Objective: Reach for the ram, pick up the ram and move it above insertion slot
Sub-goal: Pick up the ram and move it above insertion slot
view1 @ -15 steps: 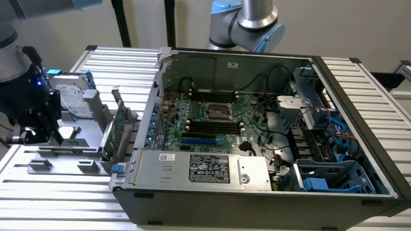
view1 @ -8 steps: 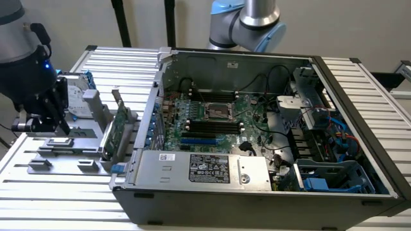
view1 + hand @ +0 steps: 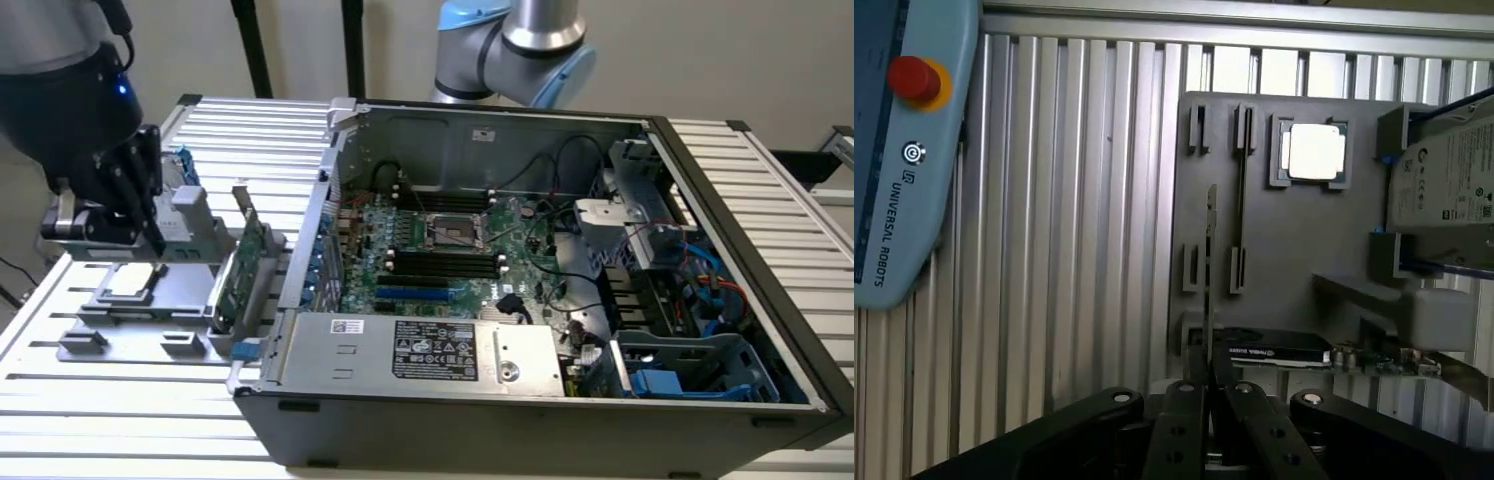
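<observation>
The end effector (image 3: 1209, 395) is clamped on the ram (image 3: 1211, 270), held edge-on above the grey holder (image 3: 1274, 250) on the table (image 3: 120, 400), well apart from the computer case (image 3: 534, 300), so carrying to the slot remains.

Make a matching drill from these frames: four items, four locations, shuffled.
Items:
1. ram
2. processor chip
3. red button
4. power supply

Locations:
A. flat in a recess of the grey fixture
B. inside the open computer case
C. edge-on, clamped in the gripper
D. on the blue teach pendant

Pairs: 1-C, 2-A, 3-D, 4-B
</observation>
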Robot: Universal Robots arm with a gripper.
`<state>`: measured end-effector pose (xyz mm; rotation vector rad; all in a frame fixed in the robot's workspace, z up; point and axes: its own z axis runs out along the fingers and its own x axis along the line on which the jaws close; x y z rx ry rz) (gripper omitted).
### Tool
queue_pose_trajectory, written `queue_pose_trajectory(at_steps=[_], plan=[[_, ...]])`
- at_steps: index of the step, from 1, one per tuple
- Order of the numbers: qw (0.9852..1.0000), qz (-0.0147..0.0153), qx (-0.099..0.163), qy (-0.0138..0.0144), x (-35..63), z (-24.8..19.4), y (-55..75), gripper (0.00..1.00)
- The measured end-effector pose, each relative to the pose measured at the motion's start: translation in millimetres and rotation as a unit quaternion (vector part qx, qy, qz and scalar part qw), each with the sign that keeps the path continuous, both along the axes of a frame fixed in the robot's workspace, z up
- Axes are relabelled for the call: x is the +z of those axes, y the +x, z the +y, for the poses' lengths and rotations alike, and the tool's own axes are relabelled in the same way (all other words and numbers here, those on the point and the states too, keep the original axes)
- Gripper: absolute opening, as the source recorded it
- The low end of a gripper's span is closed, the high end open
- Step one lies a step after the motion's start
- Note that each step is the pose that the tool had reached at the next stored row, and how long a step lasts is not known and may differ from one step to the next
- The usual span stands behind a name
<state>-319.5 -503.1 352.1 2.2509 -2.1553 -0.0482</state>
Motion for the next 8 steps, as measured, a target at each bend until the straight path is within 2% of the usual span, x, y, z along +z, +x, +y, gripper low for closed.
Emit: queue_pose_trajectory(at_steps=[5,8], plan=[[1.0000,0.0001,0.000,-0.0001,21.2,3.5,14.2,0.14],[1.0000,0.0000,0.000,0.0000,27.5,7.2,19.6,0.14]])
